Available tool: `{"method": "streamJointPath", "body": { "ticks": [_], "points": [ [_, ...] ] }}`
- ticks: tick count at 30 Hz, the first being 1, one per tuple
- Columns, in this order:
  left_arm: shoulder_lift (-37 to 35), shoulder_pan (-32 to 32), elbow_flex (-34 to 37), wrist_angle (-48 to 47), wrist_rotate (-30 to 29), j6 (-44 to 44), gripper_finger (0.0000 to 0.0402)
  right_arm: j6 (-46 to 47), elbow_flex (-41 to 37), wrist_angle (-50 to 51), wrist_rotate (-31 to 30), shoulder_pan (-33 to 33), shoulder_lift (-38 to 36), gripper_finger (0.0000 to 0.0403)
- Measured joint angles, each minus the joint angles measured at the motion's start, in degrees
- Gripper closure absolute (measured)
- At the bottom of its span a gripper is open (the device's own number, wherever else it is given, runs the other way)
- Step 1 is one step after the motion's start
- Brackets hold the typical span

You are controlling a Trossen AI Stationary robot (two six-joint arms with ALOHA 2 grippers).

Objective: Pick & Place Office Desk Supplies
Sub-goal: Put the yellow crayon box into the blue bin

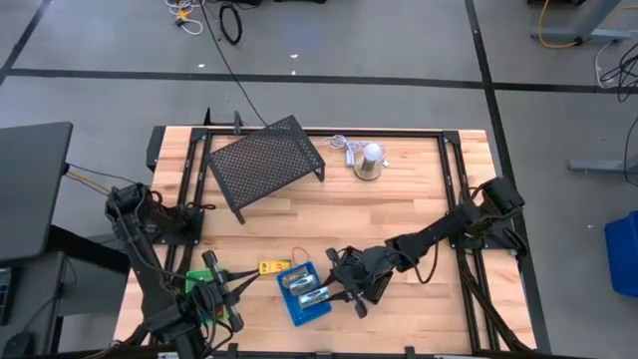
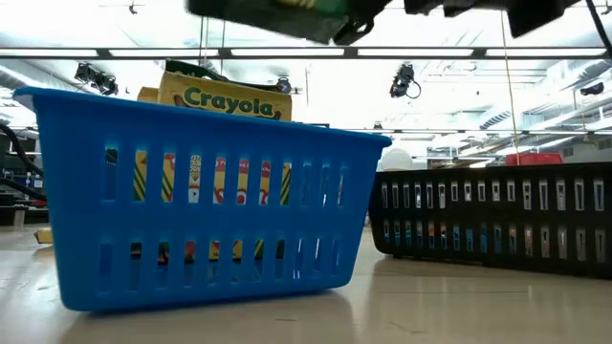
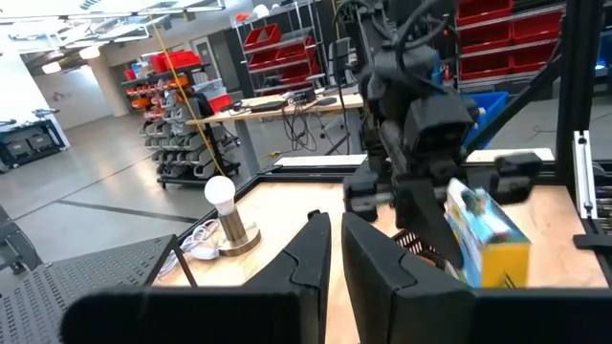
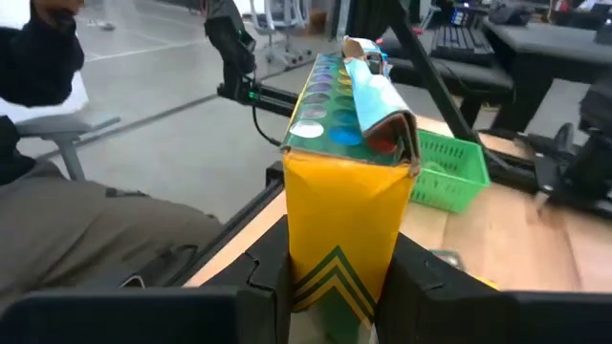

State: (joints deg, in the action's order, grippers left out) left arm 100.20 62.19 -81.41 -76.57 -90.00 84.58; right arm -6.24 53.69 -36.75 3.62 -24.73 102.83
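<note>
My right gripper (image 1: pixel 337 284) is shut on a yellow-green crayon box (image 4: pixel 339 182) over the blue tray (image 1: pixel 304 299). The tray stands on the table with other crayon boxes (image 2: pixel 225 96) upright inside it. In the low view the held box (image 2: pixel 277 14) hangs above the tray's rim. Another crayon box (image 1: pixel 274 266) lies flat on the table beside an orange loop (image 1: pixel 297 254). My left gripper (image 3: pixel 335 258) hovers shut and empty over the green tray (image 1: pixel 204 294) at the near left, pointing toward the right arm. My right gripper pinches the crayon box by its closed end (image 4: pixel 330 263), one finger (image 4: pixel 273 277) on each broad side. The fingers come nearly level from the table's right and lie along the box. The box is lifted clear above the blue tray, its opened flap end (image 4: pixel 382 105) facing up.
A large black mesh rack (image 1: pixel 264 165) stands at the far left-centre. A silver dome-shaped thing with a white cord (image 1: pixel 369 160) sits to its right. Bare wood lies between these and the trays. The table's black frame rails (image 1: pixel 454 189) run along both sides.
</note>
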Motion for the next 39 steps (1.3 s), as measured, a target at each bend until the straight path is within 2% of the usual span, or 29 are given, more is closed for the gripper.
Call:
{"method": "streamJointPath", "body": {
  "ticks": [11, 25, 34, 36, 39],
  "points": [
    [0.1, 0.0, 0.0, 0.2, 0.0, -0.1, 0.0363, 3.3, 0.0, -8.9, 0.9, 0.0, 8.5, 0.0304],
    [0.2, 0.0, 0.0, 0.3, 0.0, -0.2, 0.0363, 4.0, 3.0, -6.8, 0.5, 0.5, 15.5, 0.0304],
    [0.2, 0.0, 0.0, 0.3, 0.0, -0.1, 0.0363, 5.4, 3.3, -4.2, -0.8, 1.0, 15.6, 0.0303],
    [0.2, 0.0, 0.0, 0.3, 0.0, 0.0, 0.0363, 5.4, 3.3, -4.1, -0.7, 1.0, 15.6, 0.0270],
    [0.2, -0.1, 0.0, 0.3, 0.0, 0.2, 0.0363, 5.8, 3.3, -4.3, -1.1, 0.9, 15.5, 0.0192]
  ]
}}
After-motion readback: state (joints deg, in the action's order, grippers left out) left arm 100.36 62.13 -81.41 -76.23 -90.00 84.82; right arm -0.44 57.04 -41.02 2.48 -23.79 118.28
